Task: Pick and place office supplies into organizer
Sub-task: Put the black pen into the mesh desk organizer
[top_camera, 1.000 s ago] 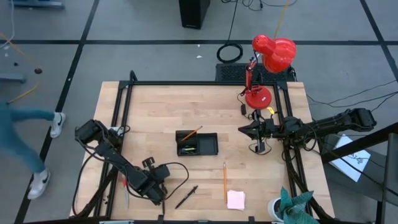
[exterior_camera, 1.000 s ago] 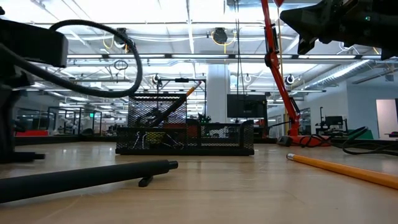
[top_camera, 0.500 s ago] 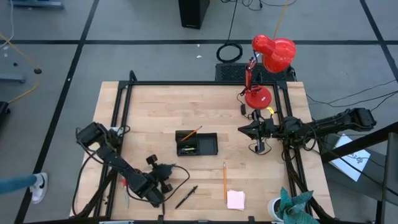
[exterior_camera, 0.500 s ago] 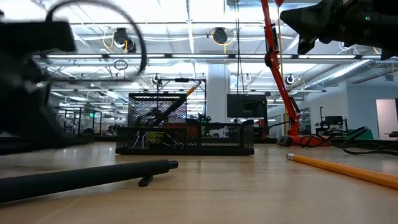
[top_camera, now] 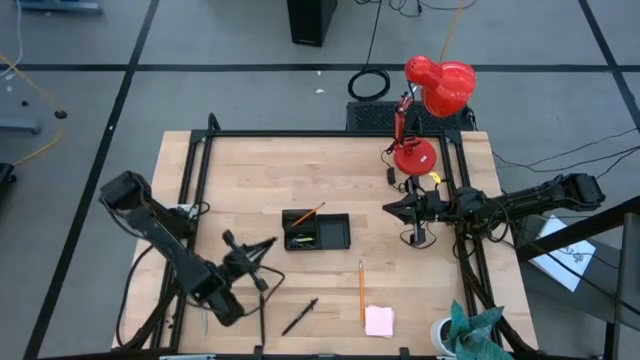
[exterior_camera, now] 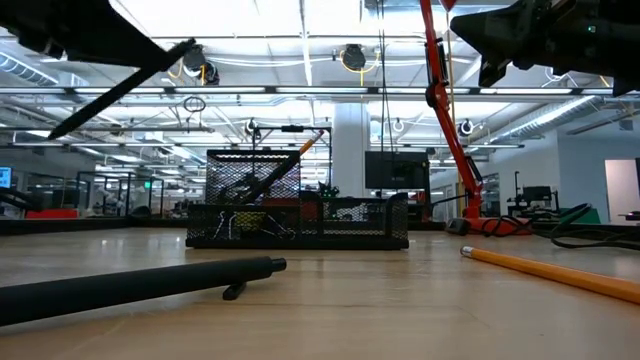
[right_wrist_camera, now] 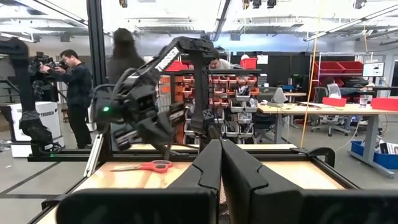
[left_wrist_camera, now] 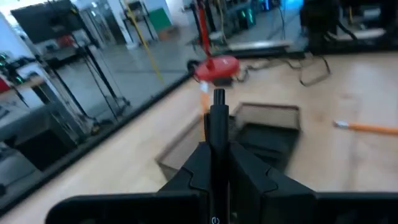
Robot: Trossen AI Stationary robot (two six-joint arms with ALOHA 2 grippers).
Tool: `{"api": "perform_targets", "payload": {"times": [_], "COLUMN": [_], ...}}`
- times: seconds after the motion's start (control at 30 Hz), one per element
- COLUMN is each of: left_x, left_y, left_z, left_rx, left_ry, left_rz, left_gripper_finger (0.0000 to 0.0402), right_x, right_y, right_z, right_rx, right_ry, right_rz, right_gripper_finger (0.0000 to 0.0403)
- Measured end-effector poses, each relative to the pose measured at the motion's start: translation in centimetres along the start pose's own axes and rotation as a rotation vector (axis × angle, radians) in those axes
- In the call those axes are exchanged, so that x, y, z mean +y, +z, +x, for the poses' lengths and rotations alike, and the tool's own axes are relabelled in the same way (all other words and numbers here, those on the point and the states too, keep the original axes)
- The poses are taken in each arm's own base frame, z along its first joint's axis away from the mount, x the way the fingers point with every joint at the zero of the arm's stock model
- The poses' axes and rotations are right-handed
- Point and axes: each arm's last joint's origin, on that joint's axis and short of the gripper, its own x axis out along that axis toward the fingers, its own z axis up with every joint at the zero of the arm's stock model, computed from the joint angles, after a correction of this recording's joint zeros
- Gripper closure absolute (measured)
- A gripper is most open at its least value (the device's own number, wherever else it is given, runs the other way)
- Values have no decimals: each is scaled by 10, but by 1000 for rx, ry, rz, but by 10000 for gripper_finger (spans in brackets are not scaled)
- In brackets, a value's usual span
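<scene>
Wooden table (top_camera: 250,170), with red lamp (top_camera: 440,85) at far right corner.

Left gripper (top_camera: 252,256) raised over near left part of table, left of organizer (top_camera: 338,236) and apart from it. Fingers (left_wrist_camera: 249,177) clamped on thin black pen (left_wrist_camera: 218,115), pen slanting upward in low view.

Right gripper (top_camera: 390,208) hovering right of organizer, beside lamp base, fingers pressed together on nothing.

Organizer at table centre, with orange pencil (top_camera: 310,213) leaning out of taller left compartment and yellow-green piece (top_camera: 303,240) inside left part.

Scissors (right_wrist_camera: 146,166) flat on table by left arm.

Second pencil (top_camera: 361,292) flat on wood, nearer front than organizer.

Second pen (top_camera: 300,316) flat near front edge, left of that pencil.

Pink pad (top_camera: 379,321) just right of that pencil's near end.
</scene>
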Motion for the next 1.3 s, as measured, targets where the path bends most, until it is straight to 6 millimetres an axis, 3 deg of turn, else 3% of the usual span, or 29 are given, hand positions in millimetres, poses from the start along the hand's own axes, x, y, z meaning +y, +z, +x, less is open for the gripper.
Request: {"api": "perform_targets", "payload": {"times": [0.27, 0.37, 0.43, 0.53, 0.67, 0.9, 1.07, 1.3], "left_x": [43, 48, 47, 49, 61, 88, 102, 101], "left_y": [8, 23, 36, 56, 72, 69, 60, 31], "left_z": [6, 12, 19, 30, 47, 94, 110, 138], "left_rx": [-35, 2, -5, -123, -260, -340, -489, -412], "left_ry": [5, -102, -261, -469, -475, -597, -679, -674], "left_rz": [-40, -2, 22, 70, 99, 20, -35, -76], "left_gripper_finger": [367, 367, 367, 367, 366, 366, 366, 366], "right_x": [0, 0, 0, 0, 0, 0, 0, 0], "right_y": [0, 0, 0, 0, 0, 0, -1, -1], "right_z": [0, 0, 0, 0, 0, 0, 0, 0], "right_rx": [0, 0, 1, 1, 1, 1, 10, 9], "right_ry": [0, 0, 0, -1, 0, -1, -1, -1], "right_rz": [-2, -6, -11, -13, -11, -9, -14, -21], "right_gripper_finger": [399, 399, 399, 399, 399, 399, 399, 399]}}
